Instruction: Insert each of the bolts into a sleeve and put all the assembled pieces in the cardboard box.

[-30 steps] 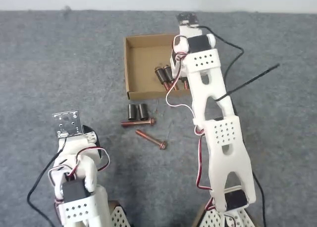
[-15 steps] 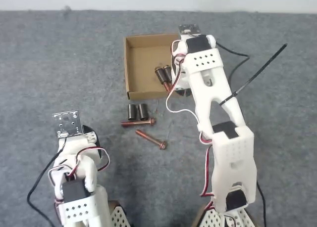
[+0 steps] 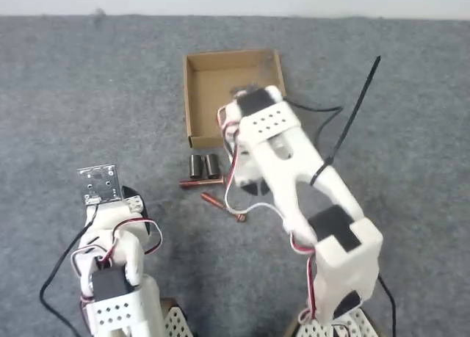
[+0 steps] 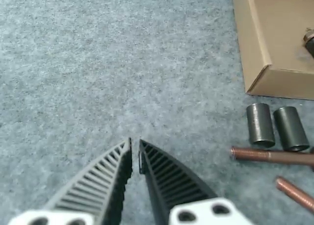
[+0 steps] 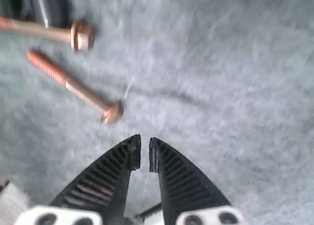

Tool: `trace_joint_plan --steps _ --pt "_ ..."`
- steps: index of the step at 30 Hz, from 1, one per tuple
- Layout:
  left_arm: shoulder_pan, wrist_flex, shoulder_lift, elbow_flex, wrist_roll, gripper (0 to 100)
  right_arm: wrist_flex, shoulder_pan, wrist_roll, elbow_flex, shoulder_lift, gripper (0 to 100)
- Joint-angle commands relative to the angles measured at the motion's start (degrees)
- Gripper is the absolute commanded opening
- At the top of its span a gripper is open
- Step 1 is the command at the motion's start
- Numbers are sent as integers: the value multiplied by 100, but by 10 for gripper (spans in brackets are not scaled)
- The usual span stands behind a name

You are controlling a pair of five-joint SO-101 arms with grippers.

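Right gripper (image 5: pixel 144 154), claw together and empty, had left cardboard box (image 3: pixel 192 102) and swung back over loose bolt (image 5: pixel 73 85); next pairing likely due. Left gripper (image 4: pixel 136 151) together, near sleeves (image 4: pixel 260 124).

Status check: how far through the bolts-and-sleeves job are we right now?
Done: at least one dark piece lies in the cardboard box; how many are in there is hidden. In hand: nothing. The right claw hovers shut and empty near the bolts, and the left claw is shut over bare carpet. Left: two bolts and two sleeves lie unassembled outside the box.
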Motion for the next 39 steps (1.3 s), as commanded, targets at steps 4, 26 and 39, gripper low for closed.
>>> trace_joint_plan --steps 4,26,39 --pt "-9 -70 -9 -84 -35 22 -549 -444 -246 1275 -1138 6" --pt "-9 -62 -9 -84 -35 22 -2835 -1007 -202 2092 -1393 6" --pt "-18 158 -9 -84 -44 22 -2905 -1015 70 2136 -1385 143"
